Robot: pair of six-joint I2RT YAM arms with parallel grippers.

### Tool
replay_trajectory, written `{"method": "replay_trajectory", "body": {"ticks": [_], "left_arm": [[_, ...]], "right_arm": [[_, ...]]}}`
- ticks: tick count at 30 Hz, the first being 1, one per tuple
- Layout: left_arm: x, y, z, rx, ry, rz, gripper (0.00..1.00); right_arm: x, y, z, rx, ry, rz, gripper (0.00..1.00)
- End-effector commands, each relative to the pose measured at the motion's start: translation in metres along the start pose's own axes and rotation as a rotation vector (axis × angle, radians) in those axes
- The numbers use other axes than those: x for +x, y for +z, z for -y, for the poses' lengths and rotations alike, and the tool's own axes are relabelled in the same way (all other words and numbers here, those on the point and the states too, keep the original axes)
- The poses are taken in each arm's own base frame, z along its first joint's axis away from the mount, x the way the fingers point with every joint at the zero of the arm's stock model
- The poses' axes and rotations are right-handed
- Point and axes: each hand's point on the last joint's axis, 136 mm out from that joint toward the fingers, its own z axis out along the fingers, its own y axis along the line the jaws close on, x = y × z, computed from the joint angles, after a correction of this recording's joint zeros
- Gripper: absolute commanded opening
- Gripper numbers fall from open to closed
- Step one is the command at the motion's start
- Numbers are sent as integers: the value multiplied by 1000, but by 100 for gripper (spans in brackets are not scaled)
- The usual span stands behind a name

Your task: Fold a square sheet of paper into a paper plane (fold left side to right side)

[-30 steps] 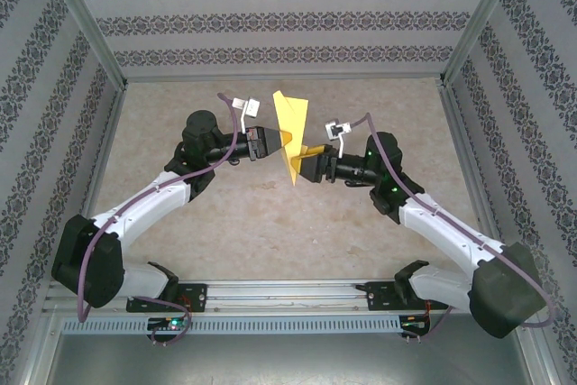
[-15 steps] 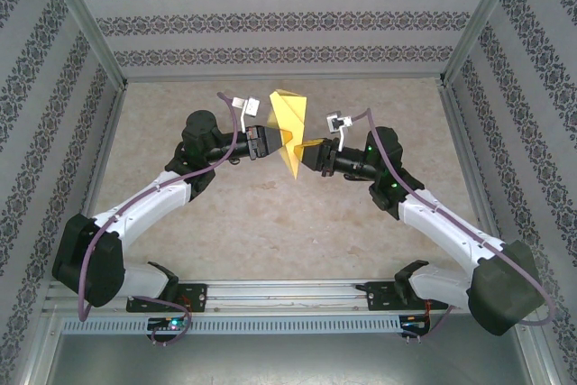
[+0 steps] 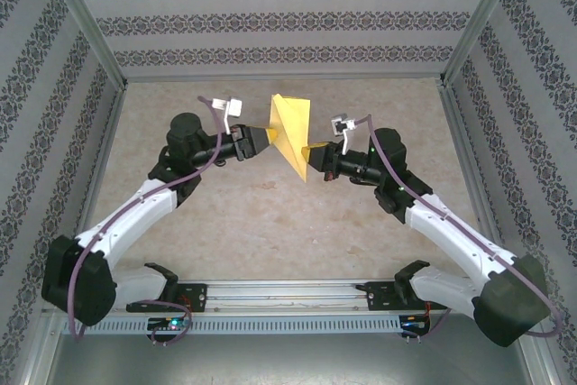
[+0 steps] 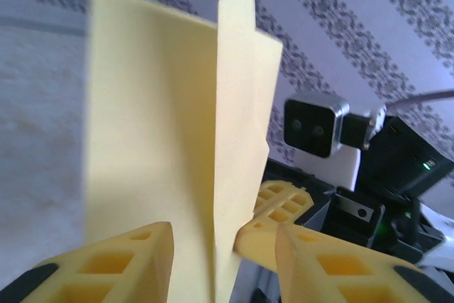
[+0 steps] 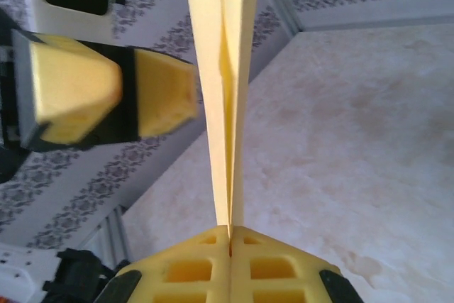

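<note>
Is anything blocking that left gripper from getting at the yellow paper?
Nothing visible does. The right gripper is pinched shut on the yellow paper and holds it in the air. The left gripper is open right at the paper, its fingers either side of it, with nothing in between.

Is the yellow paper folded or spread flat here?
Folded: the thin yellow paper shows layered flaps converging into the shut right gripper, which pinches it on edge; the left gripper stands open.

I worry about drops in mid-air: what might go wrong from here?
The paper plane hangs in mid-air, pinched at one edge by the shut right pincer; it may slip or flop. The open left pincer sits right at its flaps and might snag them on leaving.
</note>
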Motion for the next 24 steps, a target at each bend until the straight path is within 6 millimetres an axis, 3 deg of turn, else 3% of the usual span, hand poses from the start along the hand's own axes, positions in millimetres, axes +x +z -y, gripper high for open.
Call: {"method": "replay_trajectory", "body": {"ticks": [1, 7, 11, 17, 24], "left_arm": [[-3, -24, -14, -142, 74, 39, 45], [-16, -84, -36, -484, 232, 177, 59], [-22, -124, -45, -660, 272, 275, 64], [-23, -166, -53, -833, 275, 371, 68], [-22, -174, -55, -881, 268, 367, 68]], "right_arm": [[-4, -14, 17, 202, -80, -10, 0], [12, -55, 75, 817, -254, -156, 0], [14, -66, 88, 1097, -417, -256, 0], [30, -39, 95, 1322, -681, -450, 0], [83, 5, 124, 1419, -798, -709, 0]]}}
